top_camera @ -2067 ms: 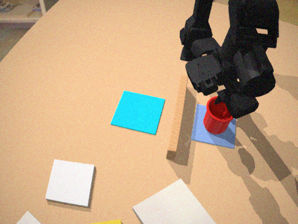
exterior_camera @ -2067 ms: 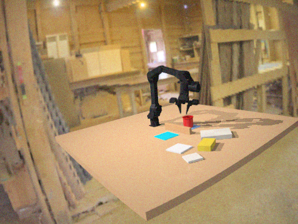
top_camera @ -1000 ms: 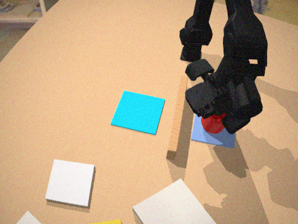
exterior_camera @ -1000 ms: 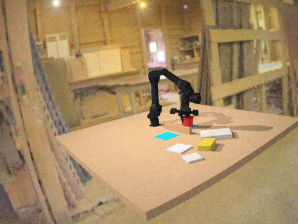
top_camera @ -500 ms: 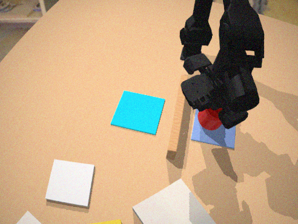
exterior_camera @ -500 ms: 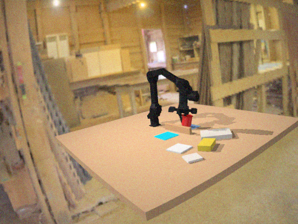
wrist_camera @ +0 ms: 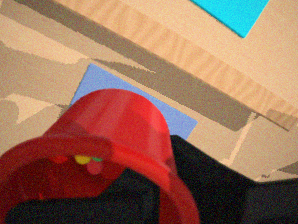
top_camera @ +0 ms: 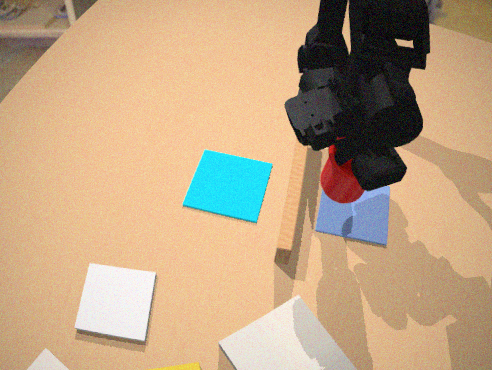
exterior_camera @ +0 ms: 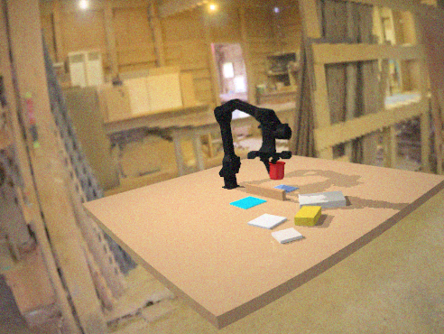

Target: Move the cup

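Above the blue pad (top_camera: 367, 220) (exterior_camera: 287, 188) (wrist_camera: 179, 118), fingers (exterior_camera: 269, 166) clamping cup (top_camera: 342, 181) (exterior_camera: 277, 171) (wrist_camera: 117, 117).

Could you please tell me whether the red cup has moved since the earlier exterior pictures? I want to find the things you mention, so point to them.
Yes: the red cup (top_camera: 343, 181) (exterior_camera: 277, 171) (wrist_camera: 115, 120) has moved upward, now higher above the blue pad (top_camera: 370, 220) (exterior_camera: 287, 188) (wrist_camera: 92, 82).
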You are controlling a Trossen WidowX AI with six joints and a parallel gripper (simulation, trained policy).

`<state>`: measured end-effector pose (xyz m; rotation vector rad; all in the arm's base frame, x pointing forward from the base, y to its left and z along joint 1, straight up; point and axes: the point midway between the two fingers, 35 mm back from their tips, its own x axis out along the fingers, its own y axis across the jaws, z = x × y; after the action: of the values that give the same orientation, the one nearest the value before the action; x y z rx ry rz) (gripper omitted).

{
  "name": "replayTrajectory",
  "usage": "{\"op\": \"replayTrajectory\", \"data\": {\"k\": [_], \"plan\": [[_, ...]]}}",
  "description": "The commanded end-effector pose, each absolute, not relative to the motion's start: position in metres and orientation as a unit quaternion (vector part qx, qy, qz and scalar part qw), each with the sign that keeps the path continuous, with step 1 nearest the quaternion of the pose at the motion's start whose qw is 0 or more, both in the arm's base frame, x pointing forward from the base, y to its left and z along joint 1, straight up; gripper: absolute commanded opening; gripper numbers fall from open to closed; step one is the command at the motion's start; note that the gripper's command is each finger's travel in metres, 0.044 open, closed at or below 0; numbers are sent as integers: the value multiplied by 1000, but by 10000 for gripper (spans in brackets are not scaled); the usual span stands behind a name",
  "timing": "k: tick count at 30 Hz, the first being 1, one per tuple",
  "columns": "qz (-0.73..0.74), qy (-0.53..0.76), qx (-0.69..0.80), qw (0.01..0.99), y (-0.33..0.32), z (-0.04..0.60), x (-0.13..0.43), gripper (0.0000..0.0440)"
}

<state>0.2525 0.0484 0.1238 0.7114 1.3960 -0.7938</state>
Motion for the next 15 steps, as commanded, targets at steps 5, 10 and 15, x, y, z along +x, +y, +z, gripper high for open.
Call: {"op": "replayTrajectory", "data": {"k": [5, 10, 15], "plan": [[-358, 585, 346, 641, 35, 141, 261, 0], [-364, 564, 365, 645, 22, 148, 268, 0], [-371, 545, 380, 649, 7, 151, 274, 0]]}}
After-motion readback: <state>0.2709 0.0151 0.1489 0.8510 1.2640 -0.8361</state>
